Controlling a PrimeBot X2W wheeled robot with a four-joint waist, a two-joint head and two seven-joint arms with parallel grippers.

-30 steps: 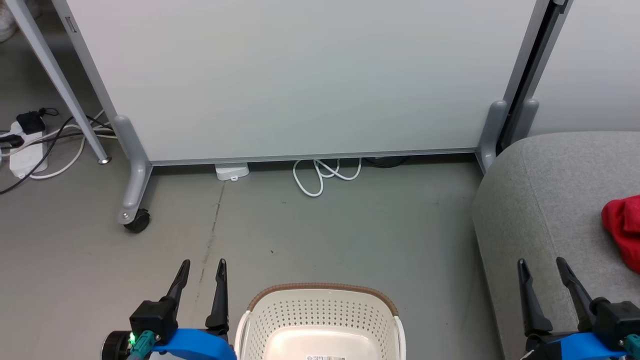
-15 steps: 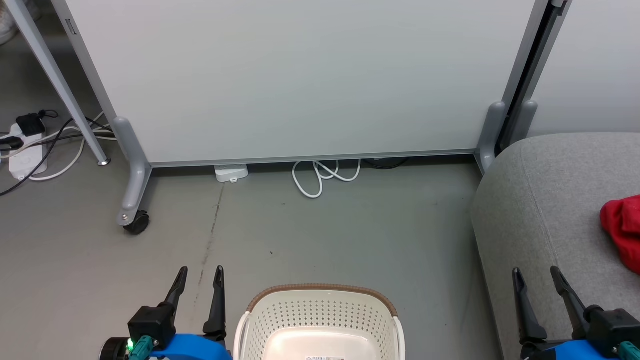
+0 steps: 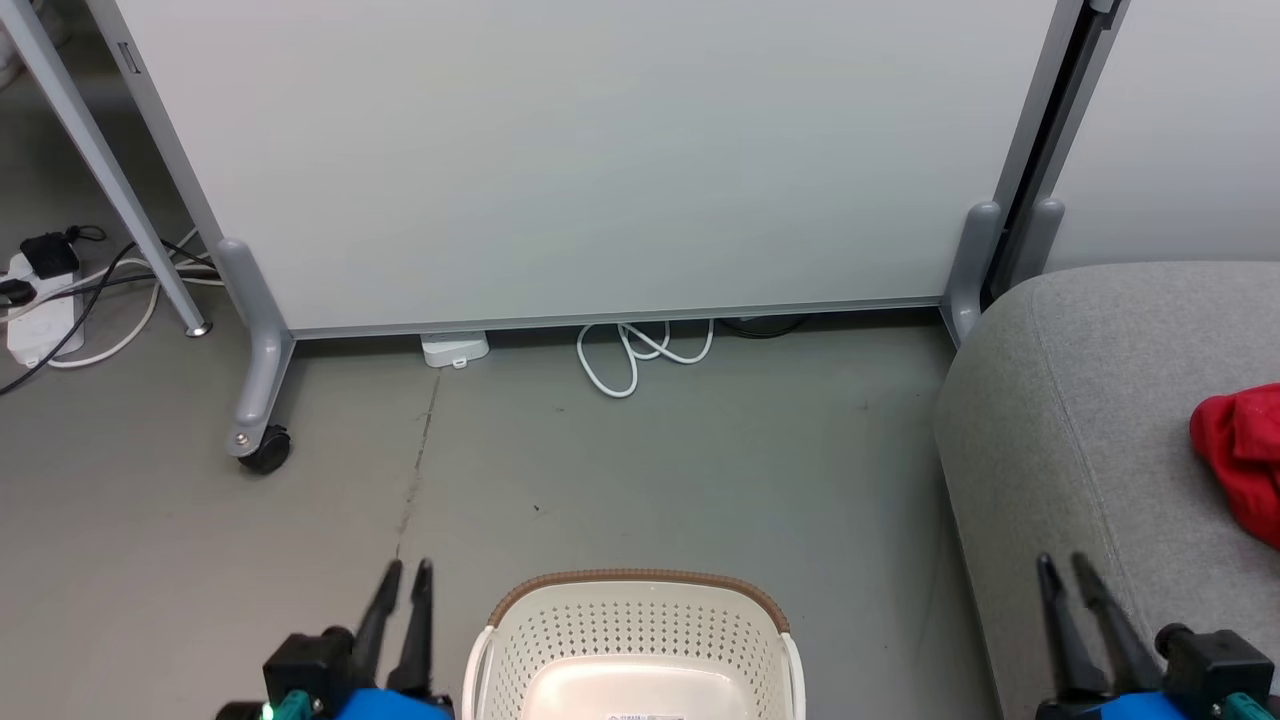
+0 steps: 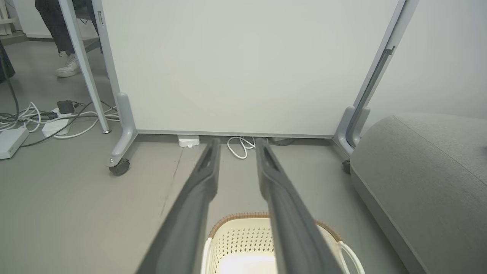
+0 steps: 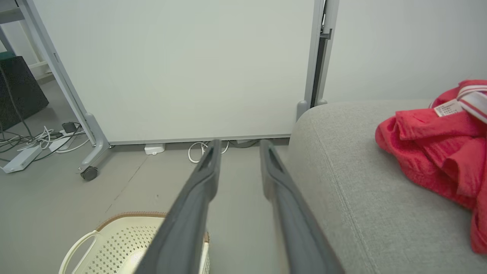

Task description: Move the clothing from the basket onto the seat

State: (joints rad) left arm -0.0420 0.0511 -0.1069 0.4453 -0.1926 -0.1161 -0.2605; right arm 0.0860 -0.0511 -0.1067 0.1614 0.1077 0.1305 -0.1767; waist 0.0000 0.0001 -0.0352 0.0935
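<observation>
Red clothing (image 3: 1240,455) lies on grey seat (image 3: 1080,400); cream basket (image 3: 640,585) stands on floor betw. both hands.

Writing: white sewn tag (image 5: 449,107) on clothing carries print, too small to read; sticker (image 3: 648,716) on basket floor is cut by frame edge, illegible. Clothing: bright red, crumpled heap, white striped trim at its top in R wrist view, resting on seat top, well apart from basket. Basket: upright, perforated walls, brown woven-look rim, near seat's side. L hand (image 3: 408,567) and R hand (image 3: 1062,560): fingers parted w/ narrow gap, gripping nothing. Bkgd: wheeled white partition (image 3: 600,150), white cable loop (image 3: 640,355) at its base.
</observation>
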